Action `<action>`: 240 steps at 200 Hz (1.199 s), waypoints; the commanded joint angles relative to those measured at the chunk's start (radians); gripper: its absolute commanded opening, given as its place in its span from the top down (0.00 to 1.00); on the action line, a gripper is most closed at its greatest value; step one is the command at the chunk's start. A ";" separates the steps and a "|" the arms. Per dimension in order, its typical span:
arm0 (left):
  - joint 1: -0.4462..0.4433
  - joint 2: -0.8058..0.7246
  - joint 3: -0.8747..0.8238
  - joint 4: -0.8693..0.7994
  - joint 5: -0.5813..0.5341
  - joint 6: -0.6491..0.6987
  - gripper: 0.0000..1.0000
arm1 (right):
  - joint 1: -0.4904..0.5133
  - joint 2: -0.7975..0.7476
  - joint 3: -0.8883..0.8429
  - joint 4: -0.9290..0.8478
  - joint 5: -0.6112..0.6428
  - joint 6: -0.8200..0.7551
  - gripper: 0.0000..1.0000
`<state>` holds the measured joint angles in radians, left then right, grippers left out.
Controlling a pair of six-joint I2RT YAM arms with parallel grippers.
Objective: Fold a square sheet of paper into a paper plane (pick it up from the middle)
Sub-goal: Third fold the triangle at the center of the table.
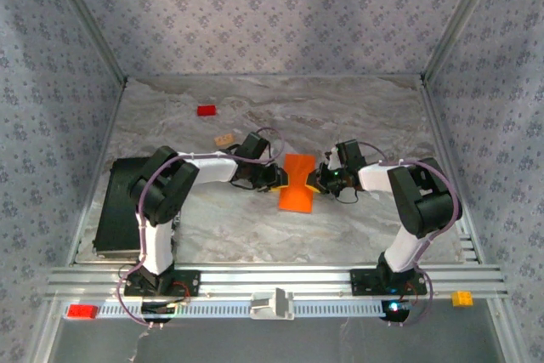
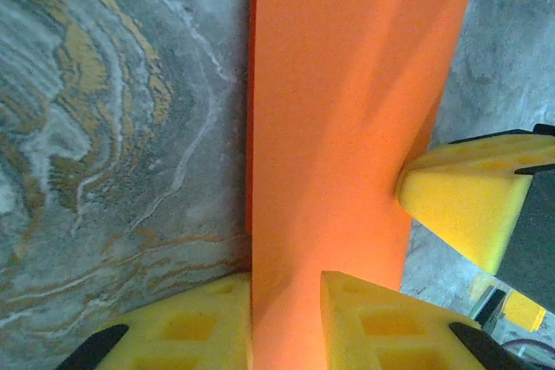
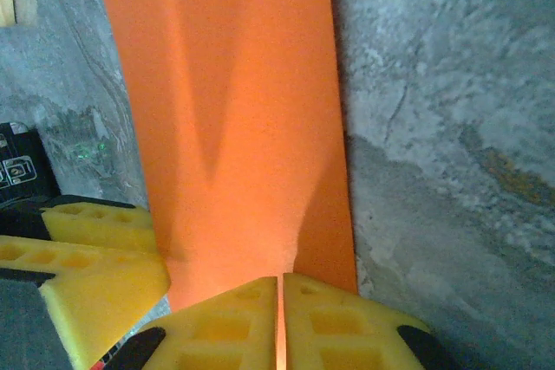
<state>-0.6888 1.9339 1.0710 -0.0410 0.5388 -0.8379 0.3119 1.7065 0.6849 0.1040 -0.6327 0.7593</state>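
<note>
Also near the paper (image 1: pixel 297 183): tan block (image 1: pixel 224 139)

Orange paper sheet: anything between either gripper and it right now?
Nothing visible stands in the way. The right gripper is shut on one edge of the square sheet of paper, and the left gripper has the opposite edge between its fingers. The small red block and tan block lie apart, toward the back left.
</note>
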 commanded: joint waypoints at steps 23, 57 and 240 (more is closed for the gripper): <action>-0.006 -0.015 0.003 0.002 0.012 0.008 0.74 | -0.004 0.045 -0.031 -0.054 0.070 -0.019 0.88; -0.007 -0.021 0.002 0.015 0.026 0.002 0.79 | -0.004 0.044 -0.031 -0.053 0.069 -0.017 0.88; -0.008 -0.203 -0.198 0.138 -0.025 -0.199 0.97 | 0.235 -0.393 -0.008 -0.182 0.390 -0.326 0.47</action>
<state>-0.6903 1.7695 0.8925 0.0685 0.5270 -1.0023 0.4858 1.3575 0.6796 -0.0513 -0.3611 0.5598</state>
